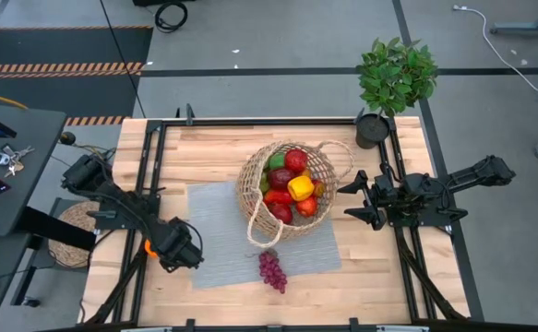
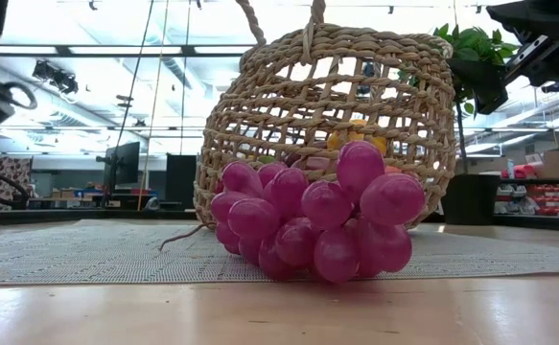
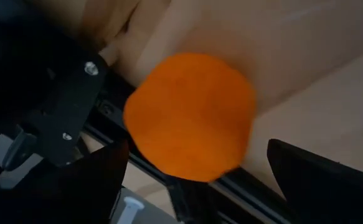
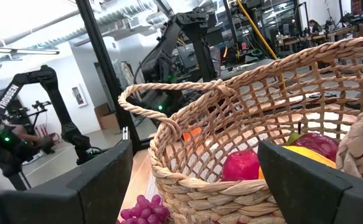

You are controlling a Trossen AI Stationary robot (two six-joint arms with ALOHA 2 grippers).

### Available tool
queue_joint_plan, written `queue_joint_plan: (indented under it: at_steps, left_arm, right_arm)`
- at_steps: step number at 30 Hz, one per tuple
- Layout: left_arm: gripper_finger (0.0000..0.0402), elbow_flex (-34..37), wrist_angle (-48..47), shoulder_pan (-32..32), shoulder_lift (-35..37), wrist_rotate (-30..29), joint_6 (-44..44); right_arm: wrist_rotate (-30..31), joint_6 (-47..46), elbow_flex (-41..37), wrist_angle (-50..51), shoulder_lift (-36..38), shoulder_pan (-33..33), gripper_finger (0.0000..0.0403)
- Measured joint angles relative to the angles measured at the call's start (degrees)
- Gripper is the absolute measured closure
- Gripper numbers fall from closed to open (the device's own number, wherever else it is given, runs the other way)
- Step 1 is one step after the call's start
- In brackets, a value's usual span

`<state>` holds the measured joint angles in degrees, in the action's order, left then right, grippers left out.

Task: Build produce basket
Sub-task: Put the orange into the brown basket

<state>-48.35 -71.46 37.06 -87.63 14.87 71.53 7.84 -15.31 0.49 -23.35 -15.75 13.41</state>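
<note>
Most fruit sits in the basket (image 1: 292, 184), just beside the right gripper (image 1: 361, 198), open and empty. Grapes (image 1: 272, 268) remain outside. An orange (image 3: 190, 115) lies between the left gripper (image 1: 178, 247)'s wide jaws, apparently ungripped.

Tan open-weave basket (image 1: 319, 171), purple grapes (image 1: 272, 269) (glossy), yellow pepper (image 1: 300, 187), grey mat (image 1: 215, 235).

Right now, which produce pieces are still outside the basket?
The purple grape bunch on the grey mat, and the round orange fruit at the left claw; the rest sit in the wicker basket.
</note>
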Motion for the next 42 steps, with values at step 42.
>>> queue_joint_plan:
  at_steps: [42]
  left_arm:
    - [0.0088,-13.4,5.1,-9.0,0.0,-6.5,-13.3]
  right_arm:
    - [0.0,0.0,0.0,-0.1,0.0,0.0,0.0055]
